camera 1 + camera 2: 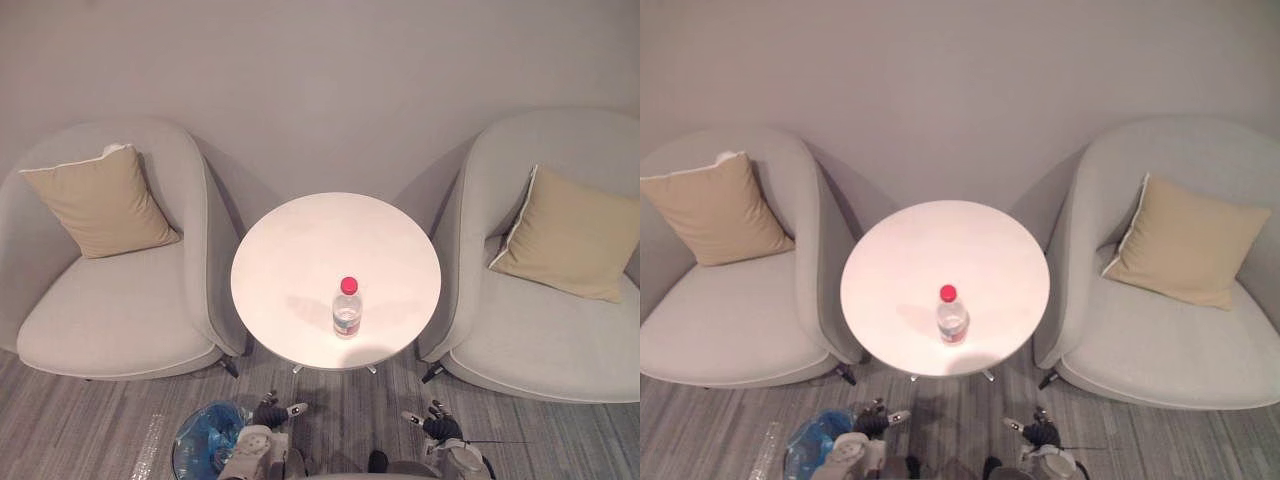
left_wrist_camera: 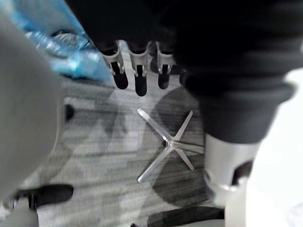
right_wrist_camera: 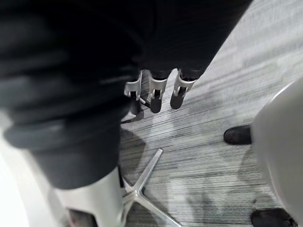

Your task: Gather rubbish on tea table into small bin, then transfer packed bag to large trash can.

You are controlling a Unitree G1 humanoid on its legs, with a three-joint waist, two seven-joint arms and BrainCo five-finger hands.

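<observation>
A clear plastic bottle point(image 1: 347, 310) with a red cap stands upright near the front of the round white tea table point(image 1: 300, 245). Down on the floor at the front left sits the small bin point(image 1: 203, 438), lined with a blue bag point(image 2: 71, 54). My left hand point(image 1: 270, 412) hangs low just right of the bin, with its fingers point(image 2: 139, 71) straight and nothing in them. Below the table's front right edge my right hand point(image 1: 438, 425) is also low, and its fingers point(image 3: 156, 92) are straight and hold nothing.
A grey armchair point(image 1: 120, 310) with a tan cushion point(image 1: 100, 200) stands left of the table, and a matching armchair point(image 1: 540, 340) with its own cushion point(image 1: 570, 235) stands right. The table's metal cross foot point(image 2: 168, 144) rests on striped carpet. A grey wall lies behind.
</observation>
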